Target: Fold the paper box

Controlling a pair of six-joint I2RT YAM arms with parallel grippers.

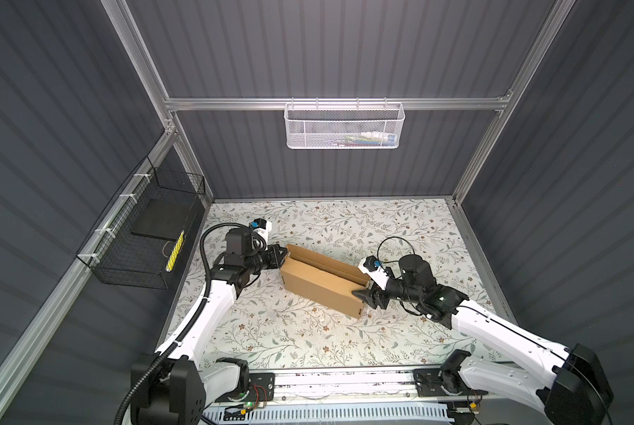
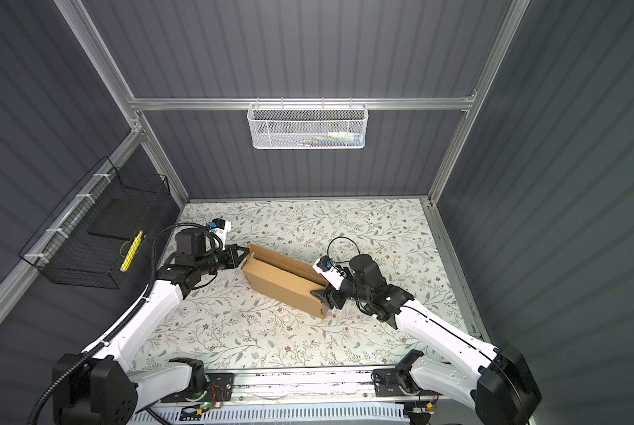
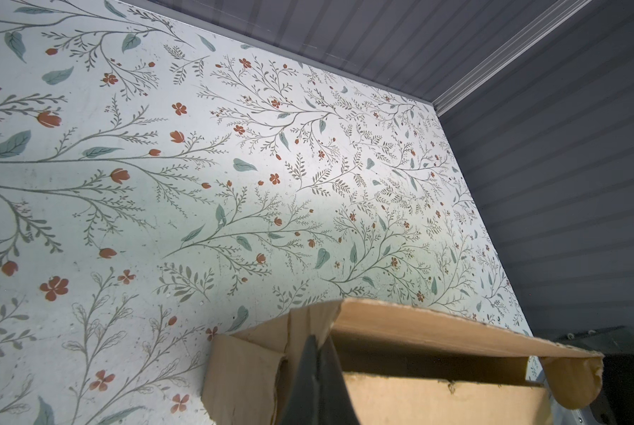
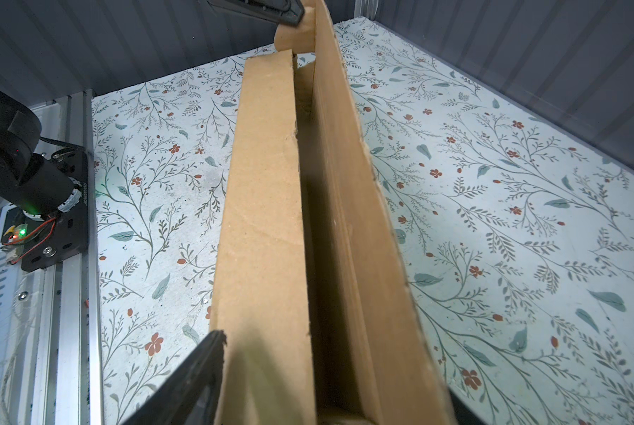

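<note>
On floral table (image 1: pixel 308 342) sits paper box (image 1: pixel 322 285), half-folded. Left gripper (image 1: pixel 284 254) closed, tips at one end; right gripper (image 1: pixel 362 297) spread wide, straddling opposite end.

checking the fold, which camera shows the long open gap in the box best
The right wrist view: it looks straight along the whole gap of the box. Both top views show it only as a thin dark line. The left wrist view shows it crosswise.
</note>
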